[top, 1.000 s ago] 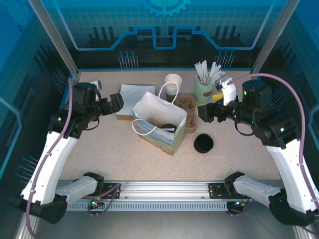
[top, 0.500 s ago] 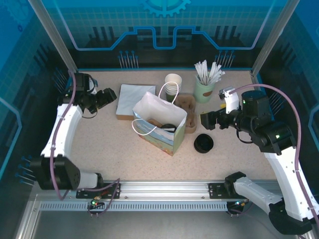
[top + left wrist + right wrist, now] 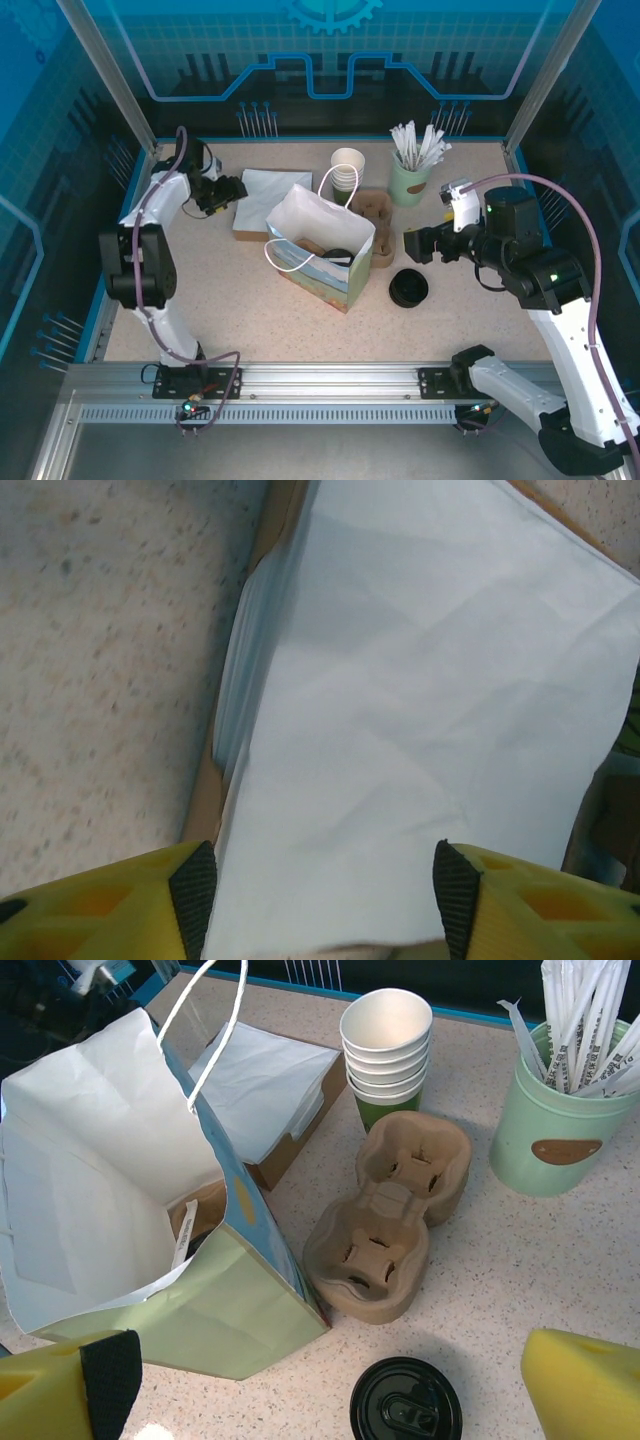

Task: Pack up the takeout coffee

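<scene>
The takeout coffee is hidden. An open white paper bag with a green and blue front stands mid-table. Inside the bag I see a brown edge, a white-wrapped stick and something dark that I cannot identify. My left gripper hovers at the left side of a flat stack of white napkins. The left gripper is open with only napkin beneath it. To the right of the bag, my right gripper is open. Below the right gripper a black lid lies on the table.
A stack of olive-green paper cups stands behind the bag. A brown pulp cup carrier lies right of the bag. A mint-green cup of white-wrapped sticks stands at the back right. The napkins sit in a brown box.
My left arm has reached down, its gripper now over the napkins with narrower jaws. The right gripper drew slightly back toward me and opened fully.
</scene>
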You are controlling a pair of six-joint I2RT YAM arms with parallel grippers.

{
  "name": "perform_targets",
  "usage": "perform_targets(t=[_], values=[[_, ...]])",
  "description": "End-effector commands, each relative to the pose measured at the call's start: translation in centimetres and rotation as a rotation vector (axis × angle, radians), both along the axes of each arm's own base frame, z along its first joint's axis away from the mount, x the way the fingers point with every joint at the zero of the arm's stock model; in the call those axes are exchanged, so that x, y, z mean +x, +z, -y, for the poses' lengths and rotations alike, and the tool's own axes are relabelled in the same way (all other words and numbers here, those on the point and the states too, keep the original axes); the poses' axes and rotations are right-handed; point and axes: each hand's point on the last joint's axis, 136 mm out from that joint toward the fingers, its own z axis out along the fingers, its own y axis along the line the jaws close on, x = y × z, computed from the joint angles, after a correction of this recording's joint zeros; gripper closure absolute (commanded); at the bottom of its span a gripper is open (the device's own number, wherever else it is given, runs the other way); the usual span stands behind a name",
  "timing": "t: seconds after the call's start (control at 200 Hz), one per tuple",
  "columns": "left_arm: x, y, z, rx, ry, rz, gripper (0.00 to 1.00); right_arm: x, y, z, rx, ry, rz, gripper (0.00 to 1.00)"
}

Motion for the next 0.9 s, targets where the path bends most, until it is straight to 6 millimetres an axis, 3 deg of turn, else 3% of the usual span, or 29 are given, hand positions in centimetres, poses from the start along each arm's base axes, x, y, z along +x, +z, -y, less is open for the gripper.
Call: perform_targets(t=[0.0, 0.31, 0.65, 0.896], values=[[2.1, 0.0, 0.3, -0.023, -0.051, 0.031, 0.39, 0.2, 0.4, 0.2, 0.002, 0.002, 0.040, 0.00], [4.0, -2.6, -0.1, -0.012, -0.058, -0.018, 0.41, 0.3, 0.1, 0.2, -0.010, 0.004, 0.034, 0.00], [3.5, -4.3, 0.5, -0.047, -0.067, -0.060, 0.54, 0.5, 0.0, 0.2, -0.011, 0.003, 0.036, 0.00], [3.4, -4.1, 0.5, -0.045, -0.068, -0.056, 0.66, 0.6, -0.5, 0.2, -0.014, 0.001, 0.023, 0.00]])
